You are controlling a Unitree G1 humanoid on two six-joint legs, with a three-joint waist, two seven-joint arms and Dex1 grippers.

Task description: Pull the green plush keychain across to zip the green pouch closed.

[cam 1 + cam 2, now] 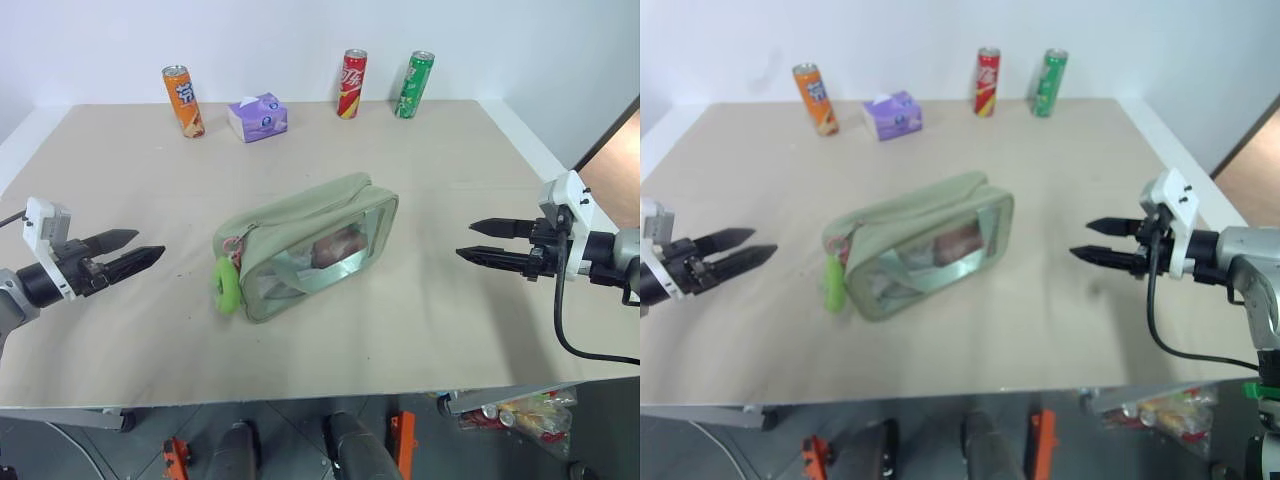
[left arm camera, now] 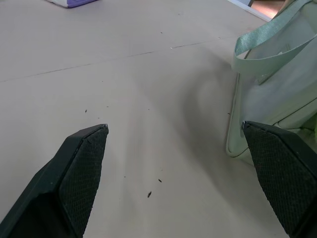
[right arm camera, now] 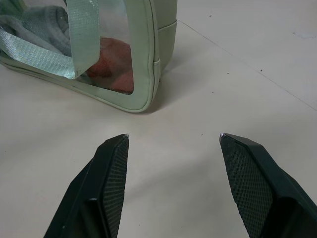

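Spreading wide and beige under everything, the surface [image 1: 420, 330]. Lying near its middle, slanted, the pouch [image 1: 300, 225], clear panel facing the camera, something reddish-brown showing through it, a pale green strap crossing that panel. Hovering well apart from the pouch on either side, two pincers: the left pincer [image 1: 137, 250] with fingers spread, pointing toward the pouch's keychain end; the right pincer [image 1: 480, 241] likewise spread and empty, aimed at the pouch's far end. Showing in the left wrist view, dark textured fingers [image 2: 81, 171] parted wide with bare surface between and the pouch's corner just behind one tip; showing in the right wrist view, the same open stance before the clear panel's corner. Standing in a row along the far edge: an orange can [image 1: 183, 100], a purple tissue pack [image 1: 257, 116], a red can [image 1: 352, 84] and a green can [image 1: 413, 85], all well apart from the pouch. Hanging at the pouch's end nearest the left pincer, the keychain [image 1: 227, 285], a lime ring dangling from a pinkish clasp [image 1: 234, 246] down onto the surface, touching the pouch's side.
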